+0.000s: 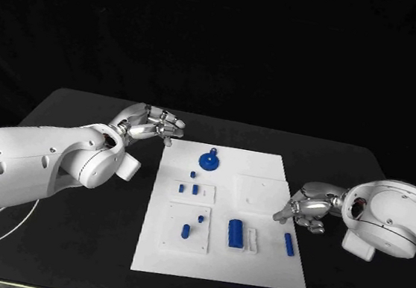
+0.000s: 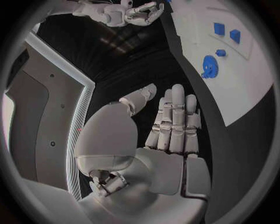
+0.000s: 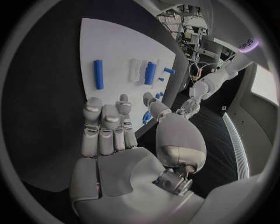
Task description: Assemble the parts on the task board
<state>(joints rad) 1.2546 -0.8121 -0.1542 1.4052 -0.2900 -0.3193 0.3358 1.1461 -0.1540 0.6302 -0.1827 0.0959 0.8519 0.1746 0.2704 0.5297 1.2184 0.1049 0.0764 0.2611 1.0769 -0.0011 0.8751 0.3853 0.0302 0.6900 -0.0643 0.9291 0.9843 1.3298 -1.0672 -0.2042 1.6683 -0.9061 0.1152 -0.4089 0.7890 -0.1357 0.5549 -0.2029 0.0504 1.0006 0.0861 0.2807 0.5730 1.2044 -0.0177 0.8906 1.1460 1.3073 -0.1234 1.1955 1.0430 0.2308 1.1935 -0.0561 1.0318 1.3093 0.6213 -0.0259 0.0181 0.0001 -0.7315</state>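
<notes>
black desk [image 1: 60, 239] carrying the flat white rectangular task board [image 1: 252, 269] at its middle | left hand [image 1: 149, 124] hovering at the board's far left corner, fingers [image 2: 175, 121] pressed together, holding nothing | right hand [image 1: 310, 206] hovering over the board's right edge, fingers [image 3: 105, 126] loosely curled, empty | small blue plastic parts [image 1: 236, 232] lying on the board

The table [image 1: 69, 188] was black, with a matte top. A white rectangular task board [image 1: 252, 269] lay flat on its middle, long sides running away from the robot. Bare table surface showed on both sides of the board and beyond its far edge. Small blue parts [image 1: 236, 232] rested on the board rather than on the table itself.
</notes>
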